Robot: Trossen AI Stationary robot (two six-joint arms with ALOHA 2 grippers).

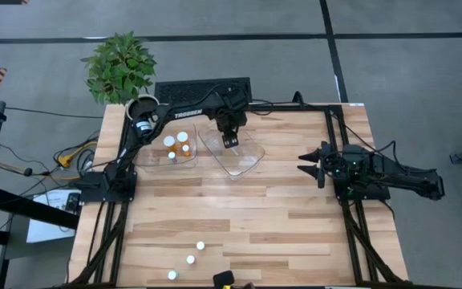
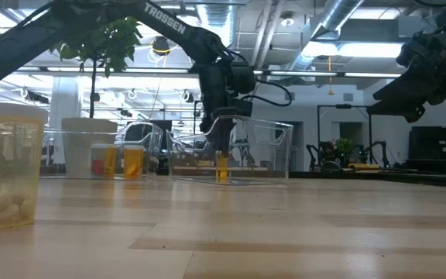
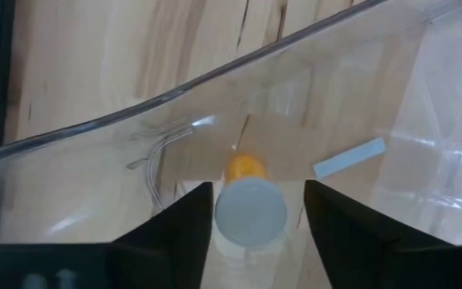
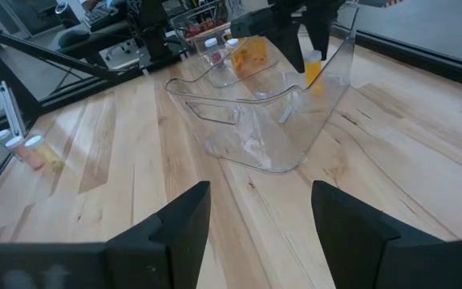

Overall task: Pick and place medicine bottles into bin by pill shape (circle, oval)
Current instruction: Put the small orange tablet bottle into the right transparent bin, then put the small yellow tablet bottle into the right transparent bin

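Note:
A small amber bottle with a white cap stands upright on the floor of the right clear tub; it also shows in the low view. My left gripper is open and points down into this tub, one finger on each side of the cap, with a gap showing at one finger. Several capped bottles stand in the left clear tub. Three more bottles stand near the table's near edge. My right gripper is open and empty at the table's right.
A potted plant and a white pot stand at the far left corner. One bottle stands close to the low camera. Bare wood lies between the tubs and the near bottles.

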